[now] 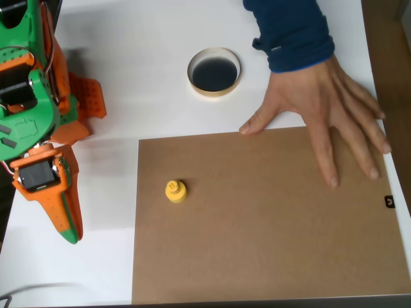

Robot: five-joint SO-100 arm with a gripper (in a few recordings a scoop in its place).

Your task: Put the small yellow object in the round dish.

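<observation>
Gripper (66, 221) closed and empty at left, small yellow object (175, 190) apart to its right, on brown board (276, 244)

Surface (160, 77): white, smooth, faint sheen under the light.
Board (270, 224) on the surface: brown, matt, fine-grained, looks like cardboard or hardboard; cannot tell which.
Yellow object (175, 190): bright yellow plastic, smooth, slight gloss, small moulded marks on the knob top.
Dish (214, 71): pale cream rim, matt, looks like thin wood or card; dark black inside, dull, with no reflections.
Arm (32, 90): green and orange plastic shells, hard, low gloss; perforated orange plate at the side; black matt motor blocks.
Jaws (67, 221): orange plastic with a green tip, smooth.
Sleeve (289, 29): dark blue cloth, soft, matt, ribbed cuff.
</observation>
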